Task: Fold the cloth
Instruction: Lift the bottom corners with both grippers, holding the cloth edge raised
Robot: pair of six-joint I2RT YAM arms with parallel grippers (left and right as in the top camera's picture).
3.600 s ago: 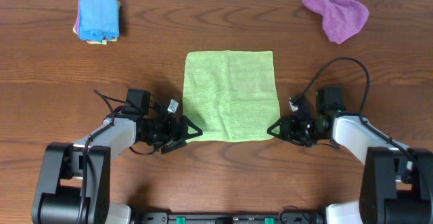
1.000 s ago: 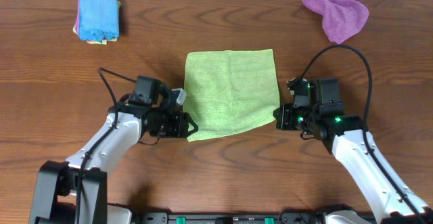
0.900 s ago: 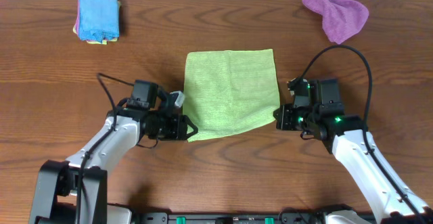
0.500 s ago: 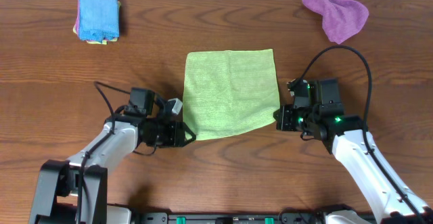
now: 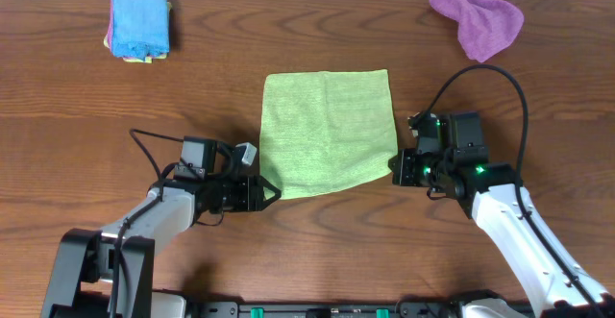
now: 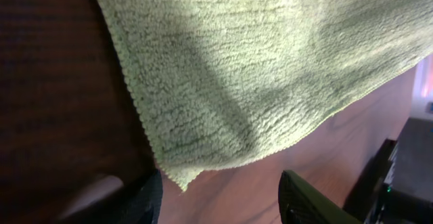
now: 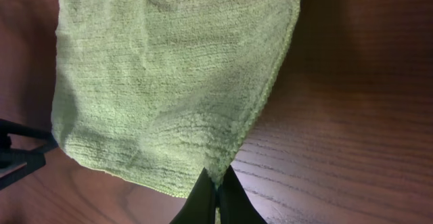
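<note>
Over the last second the left arm has kept its gripper almost in place, and its jaws have spread. The right arm has kept its place. On the brown wooden table [image 5: 86, 155] the lime-green cloth [image 5: 325, 131] lies spread at frame centre. Its far edge is square to the table, and its near edge slants up toward the right, where one corner is raised. The right gripper [image 5: 393, 165], at centre right, is clamped on that raised corner; its wrist view shows the fingers pinched together on the very tip. The left gripper [image 5: 267, 192], at lower centre-left, stands released and holds nothing. Its wrist view shows the two fingers [image 6: 298, 197] wide apart, and the cloth's free near-left corner pokes just into the gap without touching either. That corner lies directly ahead of the left jaws, so I judge the left arm is the one placed to take it.
</note>
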